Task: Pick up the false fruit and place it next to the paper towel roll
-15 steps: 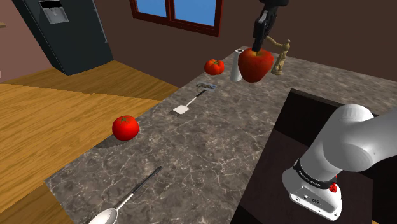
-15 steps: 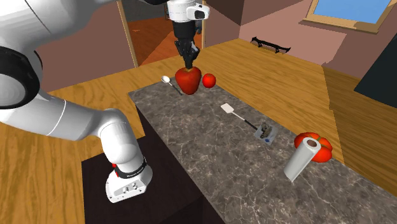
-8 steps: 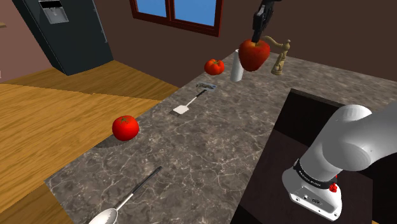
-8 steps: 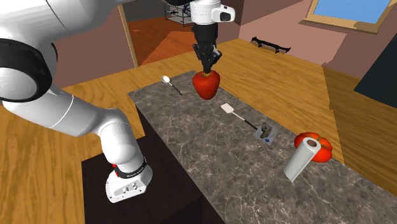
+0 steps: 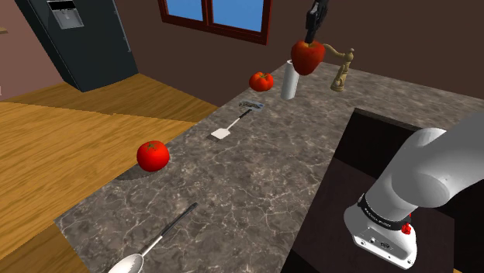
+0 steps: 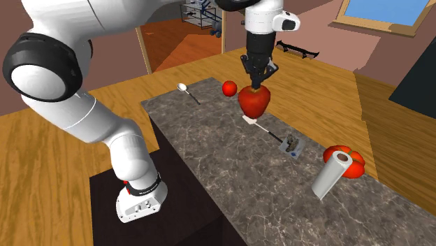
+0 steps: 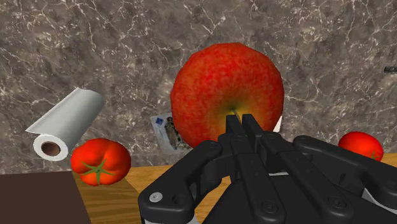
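High over the middle of the bench [image 6: 209, 150], the gripper [image 6: 256, 81] pinches the stem of the red apple [image 6: 253, 103], now carried farther than a moment ago toward the paper towel roll [image 6: 332, 175] near the bench's edge, bare stone beside it.

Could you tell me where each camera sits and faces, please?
Shoulder view: beside the stand, looking along the counter toward the window; arm base lower right.
Second exterior view: past the paper towel roll, facing back along the counter; arm at its left.
Wrist view: on the hand, looking down on the apple; fingers show.
All share apple and paper towel roll.
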Motion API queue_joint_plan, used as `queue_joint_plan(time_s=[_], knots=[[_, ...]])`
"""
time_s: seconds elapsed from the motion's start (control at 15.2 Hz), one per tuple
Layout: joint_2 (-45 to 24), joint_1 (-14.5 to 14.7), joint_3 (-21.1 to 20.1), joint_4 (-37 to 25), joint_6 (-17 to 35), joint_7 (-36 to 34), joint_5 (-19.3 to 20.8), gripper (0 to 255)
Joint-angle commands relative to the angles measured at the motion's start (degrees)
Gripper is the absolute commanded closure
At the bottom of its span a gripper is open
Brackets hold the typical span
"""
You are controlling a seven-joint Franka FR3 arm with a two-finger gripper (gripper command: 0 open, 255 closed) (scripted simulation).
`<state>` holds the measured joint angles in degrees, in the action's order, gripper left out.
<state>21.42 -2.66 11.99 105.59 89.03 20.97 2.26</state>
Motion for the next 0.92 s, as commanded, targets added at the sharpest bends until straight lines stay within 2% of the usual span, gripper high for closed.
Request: queue_joint_plan(time_s=[0.0,0.33,0.66,0.73,0.86], knots=[[-3.69,-0.53,2.19,-4.13,-0.43,2.92,-0.21,255],[-13.16,-2.11,6.95,-13.80,-0.99,9.54,-2.31,255],[-24.65,-5.18,11.19,-26.63,-3.40,16.38,-6.76,255],[-25.14,-5.41,11.27,-27.21,-3.54,16.63,-6.98,255],[-24.28,-5.25,11.09,-24.56,-1.68,16.50,-6.60,255]])
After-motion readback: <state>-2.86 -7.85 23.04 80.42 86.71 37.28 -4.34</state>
